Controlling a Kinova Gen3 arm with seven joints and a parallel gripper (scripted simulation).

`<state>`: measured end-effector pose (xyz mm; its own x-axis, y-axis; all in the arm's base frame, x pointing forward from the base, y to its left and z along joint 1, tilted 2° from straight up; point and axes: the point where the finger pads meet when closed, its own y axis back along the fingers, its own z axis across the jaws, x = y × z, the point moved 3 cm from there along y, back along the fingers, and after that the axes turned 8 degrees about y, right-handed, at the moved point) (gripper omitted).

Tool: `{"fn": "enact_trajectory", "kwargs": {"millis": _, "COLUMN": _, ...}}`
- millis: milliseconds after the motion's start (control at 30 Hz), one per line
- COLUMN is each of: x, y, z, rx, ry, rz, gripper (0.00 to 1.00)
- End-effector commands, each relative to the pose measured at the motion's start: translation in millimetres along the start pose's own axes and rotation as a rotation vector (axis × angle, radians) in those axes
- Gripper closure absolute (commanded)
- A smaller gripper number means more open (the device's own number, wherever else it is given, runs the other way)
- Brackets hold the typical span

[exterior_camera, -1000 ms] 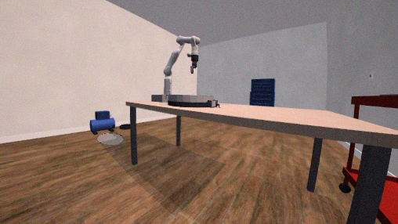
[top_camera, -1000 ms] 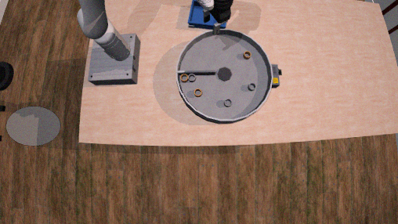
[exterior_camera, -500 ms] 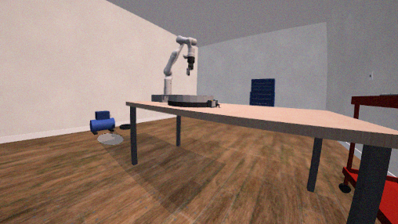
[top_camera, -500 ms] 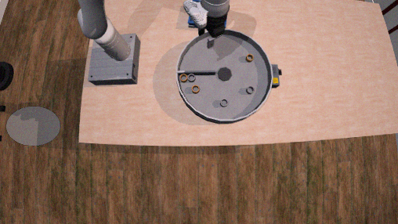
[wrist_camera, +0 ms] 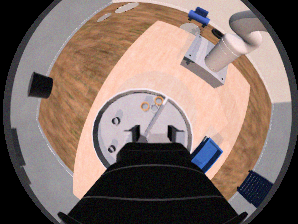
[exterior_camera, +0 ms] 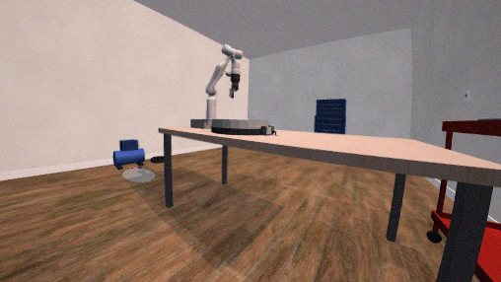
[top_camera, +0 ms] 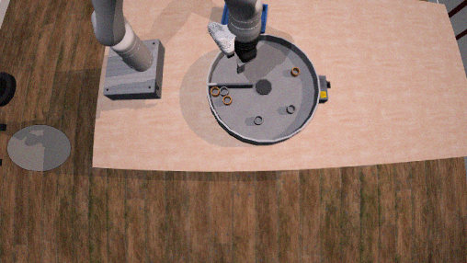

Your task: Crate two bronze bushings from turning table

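Top view: bar (top_camera: 232,85) (wrist_camera: 156,119) at turntable's (top_camera: 263,142) (wrist_camera: 95,131) 9 o'clock, probably there to stop riding parts. Bronze bushings: one (top_camera: 214,96) (wrist_camera: 154,101) beside it, second (top_camera: 227,104) (wrist_camera: 141,106) near. Hand (top_camera: 240,68) (exterior_camera: 232,96) (wrist_camera: 153,130) wide, nothing held, likely for straddling; pair at its 7–8 o'clock, third (top_camera: 295,75) at 3.

No text, label, brand, number or sign can be read anywhere in these views.
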<state>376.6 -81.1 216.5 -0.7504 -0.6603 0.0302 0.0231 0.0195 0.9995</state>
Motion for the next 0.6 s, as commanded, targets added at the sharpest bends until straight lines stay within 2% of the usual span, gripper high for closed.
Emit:
{"fn": "enact_trajectory", "kwargs": {"millis": 0, "x": 0, "y": 0.1, "z": -1, "rx": 0.001, "ry": -0.002, "rz": 0.0, "gripper": 0.0}}
{"fn": "enact_trajectory", "kwargs": {"millis": 33, "x": 0, "y": 0.1, "z": -1, "rx": 0.001, "ry": -0.002, "rz": 0.0, "gripper": 0.0}}
{"fn": "enact_trajectory", "kwargs": {"millis": 200, "x": 40, "y": -28.8, "z": -22, "rx": 0.0, "ry": -0.002, "rz": -0.001, "gripper": 0.0}}
{"fn": "enact_trajectory", "kwargs": {"millis": 567, "x": 40, "y": -28.8, "z": -22, "rx": 0.0, "ry": -0.002, "rz": -0.001, "gripper": 0.0}}
